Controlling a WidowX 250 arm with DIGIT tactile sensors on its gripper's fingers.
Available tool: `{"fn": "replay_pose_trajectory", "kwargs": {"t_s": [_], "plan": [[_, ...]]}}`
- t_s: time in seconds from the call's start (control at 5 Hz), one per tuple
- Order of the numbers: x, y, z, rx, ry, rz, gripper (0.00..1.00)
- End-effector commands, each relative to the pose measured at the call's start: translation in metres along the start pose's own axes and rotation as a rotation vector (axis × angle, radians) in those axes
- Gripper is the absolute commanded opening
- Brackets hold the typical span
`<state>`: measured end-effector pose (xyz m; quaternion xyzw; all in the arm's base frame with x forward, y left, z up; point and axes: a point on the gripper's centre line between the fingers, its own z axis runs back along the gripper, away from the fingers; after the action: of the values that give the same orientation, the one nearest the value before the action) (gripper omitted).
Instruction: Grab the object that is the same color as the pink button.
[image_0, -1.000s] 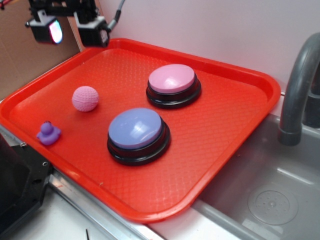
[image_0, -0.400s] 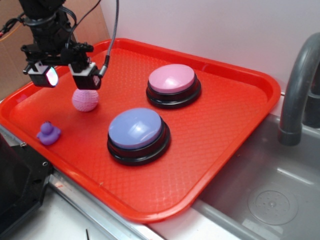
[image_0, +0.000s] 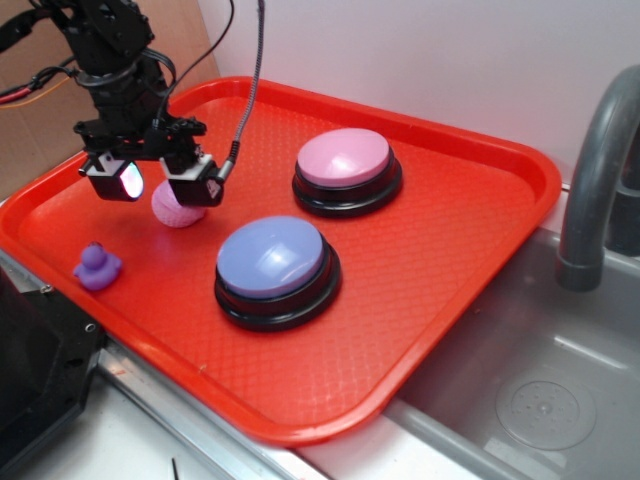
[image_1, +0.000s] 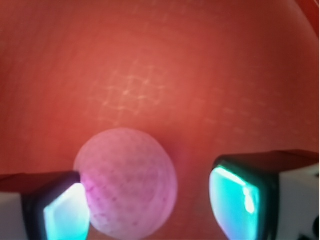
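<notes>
The small pink knitted ball (image_0: 175, 210) lies on the red tray (image_0: 420, 270), left of centre. My gripper (image_0: 158, 182) hangs low over it, open, with one finger on each side. In the wrist view the ball (image_1: 127, 182) sits between the glowing pads, touching the left pad (image_1: 65, 212), while a gap separates it from the right pad (image_1: 235, 200). The pink button (image_0: 345, 165) with its black base stands at the tray's back centre.
A blue-purple domed button (image_0: 272, 262) sits in front of the pink one. A tiny purple duck (image_0: 96, 266) rests near the tray's left front rim. A grey faucet (image_0: 598, 170) and sink (image_0: 530, 390) lie to the right.
My gripper has come down from the tray's back left corner and now straddles the ball, jaws still open. The ball has shifted slightly.
</notes>
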<state>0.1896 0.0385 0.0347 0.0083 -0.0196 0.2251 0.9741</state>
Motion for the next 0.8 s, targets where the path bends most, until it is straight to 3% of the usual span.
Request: {"fn": "replay_pose_trajectory", "kwargs": {"t_s": [0.0, 0.4, 0.6], "plan": [[0.004, 0.007, 0.000, 0.021, -0.006, 0.035, 0.00], [0.008, 0.016, 0.027, 0.021, 0.018, -0.042, 0.00], [0.009, 0.034, 0.078, 0.034, -0.023, -0.073, 0.00]]}}
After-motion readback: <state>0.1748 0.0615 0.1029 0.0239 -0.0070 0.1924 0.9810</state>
